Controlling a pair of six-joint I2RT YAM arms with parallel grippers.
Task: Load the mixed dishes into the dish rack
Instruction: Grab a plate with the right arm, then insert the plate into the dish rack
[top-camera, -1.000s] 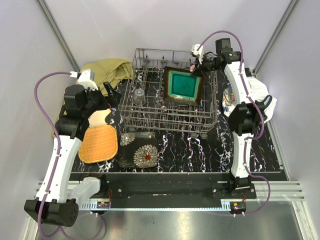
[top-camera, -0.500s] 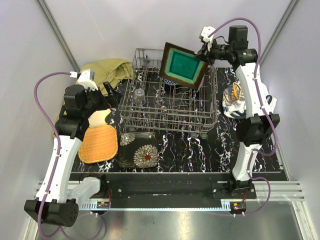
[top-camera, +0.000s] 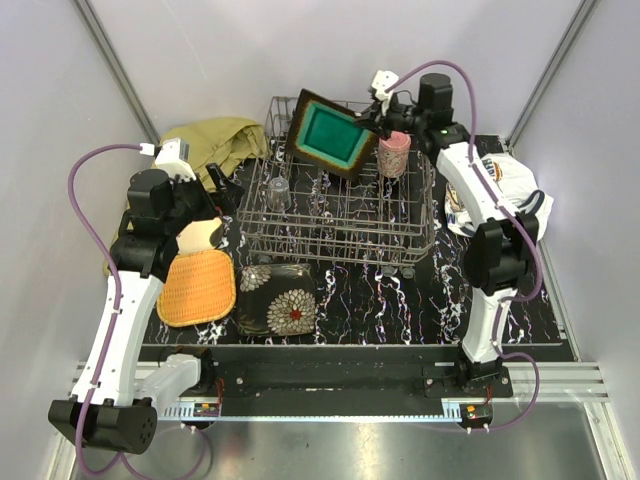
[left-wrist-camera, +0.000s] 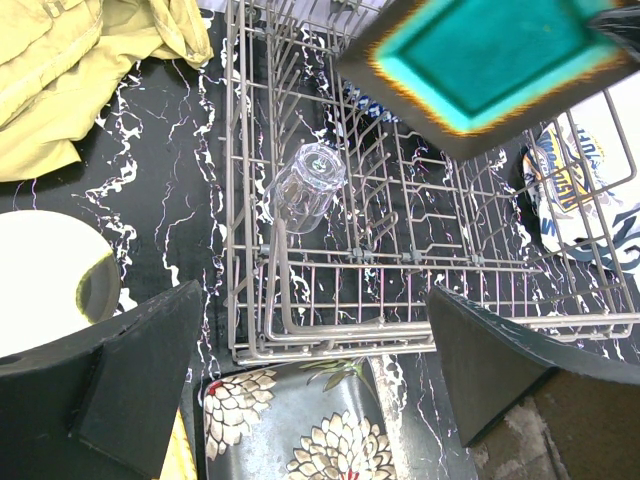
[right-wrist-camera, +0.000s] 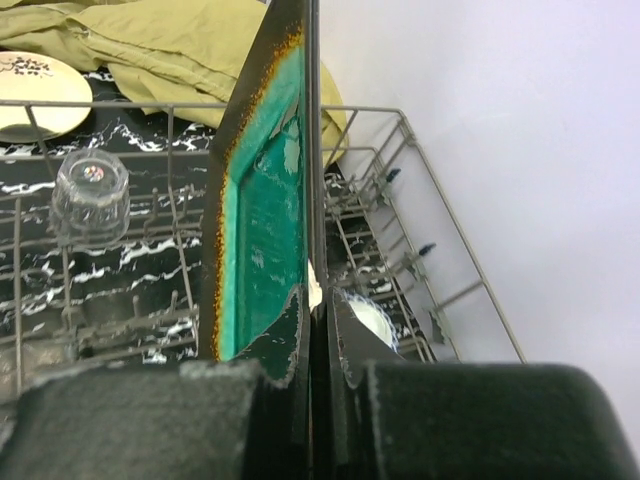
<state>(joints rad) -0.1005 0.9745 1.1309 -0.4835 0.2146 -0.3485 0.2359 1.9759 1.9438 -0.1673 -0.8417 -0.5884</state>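
marbled tabletop (top-camera: 400, 300), teal plate (top-camera: 330, 135) above dish rack (top-camera: 340, 220)

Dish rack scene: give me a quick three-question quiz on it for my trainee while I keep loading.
1. True or false: the right gripper is shut on the rim of the teal square plate.
2. Which item sits in the left half of the dish rack? A) clear glass B) saucepan C) fork
3. Fill in: the left gripper is ____ and holds nothing.

Key: 1 true; 2 A; 3 open.
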